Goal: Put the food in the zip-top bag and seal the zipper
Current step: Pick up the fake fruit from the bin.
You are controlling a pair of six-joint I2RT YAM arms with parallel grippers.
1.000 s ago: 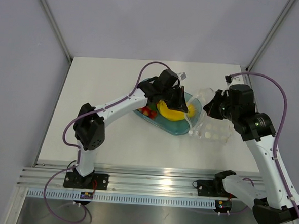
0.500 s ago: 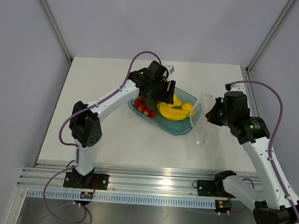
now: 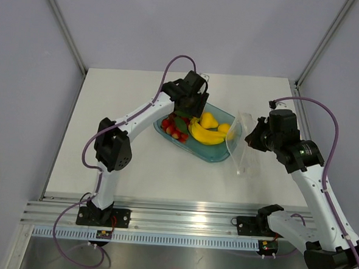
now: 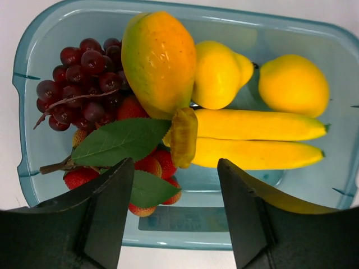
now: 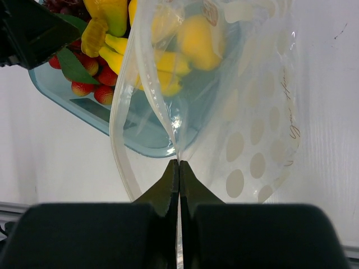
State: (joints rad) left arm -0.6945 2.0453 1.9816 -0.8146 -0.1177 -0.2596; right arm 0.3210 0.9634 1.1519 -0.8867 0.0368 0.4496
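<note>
Food [image 4: 219, 75] fills the teal tray [image 4: 342, 73] under my left gripper [image 4: 175, 168], whose jaws stand apart with nothing between them. My right gripper [image 5: 179, 168] is pinched tight on the zip-top bag [image 5: 263, 129], which hangs at three o'clock of the tray.

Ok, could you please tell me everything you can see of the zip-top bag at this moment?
The zip-top bag is small, of clear soft plastic printed with white round dots and thin script. The right end effector, shut, pinches its edge and holds it upright beside the teal tray. Its mouth looks open, with a pale strip along it. It seems empty; the tray's fruit shows through it.
</note>
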